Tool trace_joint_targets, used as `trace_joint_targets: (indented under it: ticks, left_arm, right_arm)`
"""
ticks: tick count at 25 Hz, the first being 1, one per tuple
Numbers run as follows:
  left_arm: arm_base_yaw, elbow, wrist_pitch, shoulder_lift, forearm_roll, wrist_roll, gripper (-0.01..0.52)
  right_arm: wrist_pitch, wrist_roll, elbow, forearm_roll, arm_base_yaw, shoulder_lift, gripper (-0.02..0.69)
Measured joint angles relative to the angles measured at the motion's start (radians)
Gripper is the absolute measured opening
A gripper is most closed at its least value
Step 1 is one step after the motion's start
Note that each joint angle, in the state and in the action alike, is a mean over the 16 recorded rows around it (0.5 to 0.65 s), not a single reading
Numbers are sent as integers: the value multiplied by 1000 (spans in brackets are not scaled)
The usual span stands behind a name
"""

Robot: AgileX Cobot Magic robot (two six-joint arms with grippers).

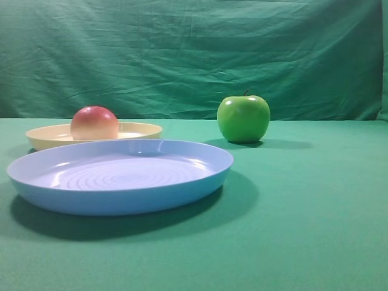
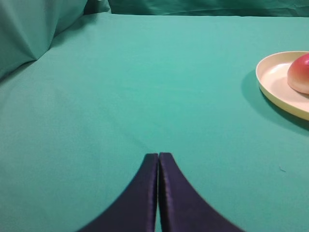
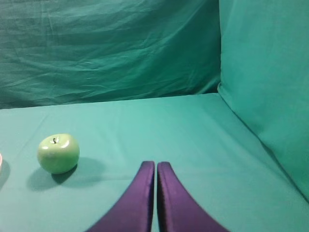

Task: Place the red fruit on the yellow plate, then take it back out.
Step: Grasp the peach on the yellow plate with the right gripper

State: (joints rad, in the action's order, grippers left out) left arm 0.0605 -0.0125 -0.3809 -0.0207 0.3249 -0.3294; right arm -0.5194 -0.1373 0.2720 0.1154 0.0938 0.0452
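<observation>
The red fruit (image 1: 94,123) rests on the yellow plate (image 1: 142,129) at the back left of the table. In the left wrist view the red fruit (image 2: 301,73) sits on the yellow plate (image 2: 273,79) at the right edge, far from my left gripper (image 2: 158,154), which is shut and empty over bare green cloth. My right gripper (image 3: 156,163) is shut too, with nothing between its fingers. Neither gripper shows in the exterior high view.
A larger light-blue plate (image 1: 206,176) lies in front of the yellow one. A green apple (image 1: 244,118) stands at the back centre; the green apple (image 3: 58,153) is left of my right gripper. Green cloth walls (image 3: 265,72) rise behind and at the sides.
</observation>
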Motion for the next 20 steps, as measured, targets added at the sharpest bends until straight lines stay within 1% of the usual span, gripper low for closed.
trace_joint_targets:
  ticks: [9, 20]
  left_arm:
    - [0, 0, 0, 0, 0, 0, 0]
    - [0, 0, 0, 0, 0, 0, 0]
  right_arm:
    - [41, -2, -187, -16, -12, -56, 0]
    - [85, -3, -282, -45, -13, -57, 0]
